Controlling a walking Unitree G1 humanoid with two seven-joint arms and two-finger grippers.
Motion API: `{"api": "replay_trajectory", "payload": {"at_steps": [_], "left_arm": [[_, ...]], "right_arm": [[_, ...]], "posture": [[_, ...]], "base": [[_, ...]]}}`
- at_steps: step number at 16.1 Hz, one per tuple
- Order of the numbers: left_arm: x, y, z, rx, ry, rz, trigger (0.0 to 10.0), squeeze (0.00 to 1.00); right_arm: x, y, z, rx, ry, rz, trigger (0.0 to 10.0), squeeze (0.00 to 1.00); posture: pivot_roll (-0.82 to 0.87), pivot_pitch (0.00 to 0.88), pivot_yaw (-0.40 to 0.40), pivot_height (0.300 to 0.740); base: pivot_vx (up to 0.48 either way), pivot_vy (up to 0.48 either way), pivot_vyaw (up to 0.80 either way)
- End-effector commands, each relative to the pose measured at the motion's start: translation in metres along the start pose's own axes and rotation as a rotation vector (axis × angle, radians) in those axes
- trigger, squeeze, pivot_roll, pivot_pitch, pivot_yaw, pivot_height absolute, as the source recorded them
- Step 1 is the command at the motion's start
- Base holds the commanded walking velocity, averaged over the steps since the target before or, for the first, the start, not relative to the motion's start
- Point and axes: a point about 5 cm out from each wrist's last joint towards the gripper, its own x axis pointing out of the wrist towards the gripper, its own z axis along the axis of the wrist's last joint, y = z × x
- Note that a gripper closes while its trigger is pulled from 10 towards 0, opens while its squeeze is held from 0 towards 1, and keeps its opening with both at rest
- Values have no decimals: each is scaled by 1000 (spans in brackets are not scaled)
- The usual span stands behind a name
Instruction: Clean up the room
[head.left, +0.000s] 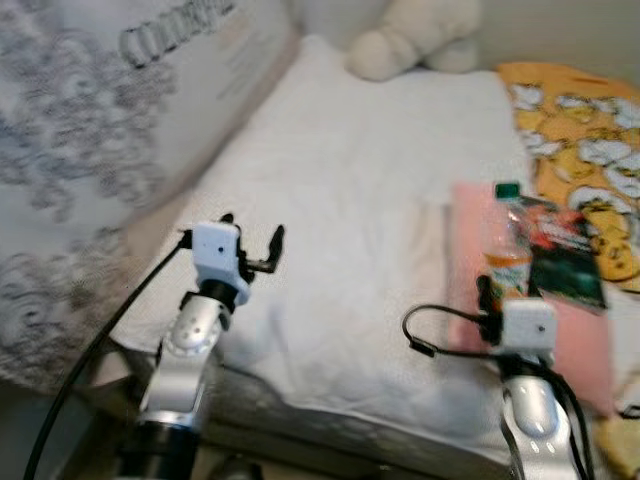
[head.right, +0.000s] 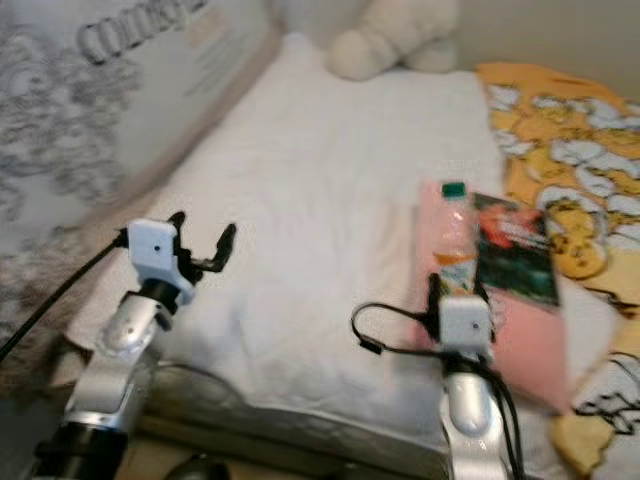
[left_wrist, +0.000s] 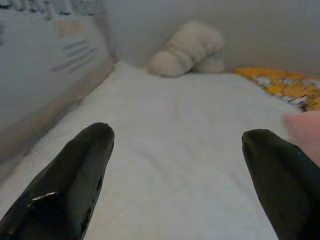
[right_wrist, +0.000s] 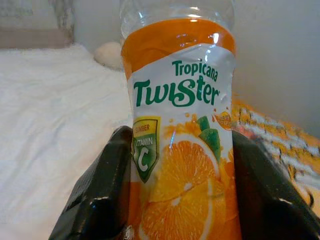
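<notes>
Orange juice bottle (right_wrist: 181, 135) clamped in right claw (right_wrist: 175, 200); left claw (left_wrist: 175, 165) spread, seemingly over bed (head.left: 340, 200).

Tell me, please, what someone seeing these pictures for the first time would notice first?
Most striking is the orange Tropicana Twister bottle, upright and clamped in the right end effector, over the pink pillow on the bed's right side. Next comes the left end effector, open and holding nothing above the white bedspread. A cream plush toy sits at the far end, beside a yellow cartoon-print blanket.
</notes>
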Motion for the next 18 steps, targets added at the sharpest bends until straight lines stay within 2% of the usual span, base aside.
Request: {"api": "replay_trajectory", "payload": {"at_steps": [1,3,5,6,8,9,10,11,13,14,17,18], "left_arm": [[3,-6,1,-30,-17,-19,10000,0],[3,-7,2,-5,-35,-16,10000,0],[3,-10,1,-3,-42,-39,10000,0],[2,-12,2,-17,-54,-56,10000,0],[2,-13,3,-15,-60,-69,10000,0],[3,-14,2,-8,-58,-75,10000,0],[4,-14,1,-6,-57,-79,10000,0],[5,-15,1,1,-52,-92,10000,0],[6,-15,0,3,-51,-100,10000,0],[7,-13,-2,-18,-39,-86,10000,0],[3,-20,-6,-24,-32,-102,10000,0],[-3,-24,-10,-26,-20,-109,10000,0]], "right_arm": [[8,-4,12,-32,-59,-20,10000,0],[17,1,32,-47,-153,-12,10000,0],[18,7,40,-47,-192,4,10000,0],[14,7,34,-10,-149,-9,10000,0],[15,5,36,-5,-151,-20,10000,0],[15,2,34,31,-126,-56,10000,0],[13,-1,30,70,-86,-98,10000,0],[6,-4,15,104,11,-127,10000,0],[-2,-5,6,100,58,-121,10000,0],[-7,-4,6,65,45,-70,10000,0],[-7,-6,9,56,24,-54,10000,0],[-8,-3,12,33,26,-16,10000,0]], "posture": [[93,0,-32,735],[86,0,-23,735],[84,0,-22,735],[84,0,-22,735],[78,0,-17,735],[66,0,-12,735],[66,0,-16,735],[66,0,-26,735],[63,0,-30,735],[46,0,-24,735],[34,0,-19,735],[28,0,-17,735]], "base": [[0,-480,0],[0,-480,0],[0,-480,0],[0,-480,0],[0,-474,0],[0,-469,0],[0,-469,0],[0,-469,0],[0,-469,0],[0,-469,0],[0,-470,0],[0,-472,-756]]}}
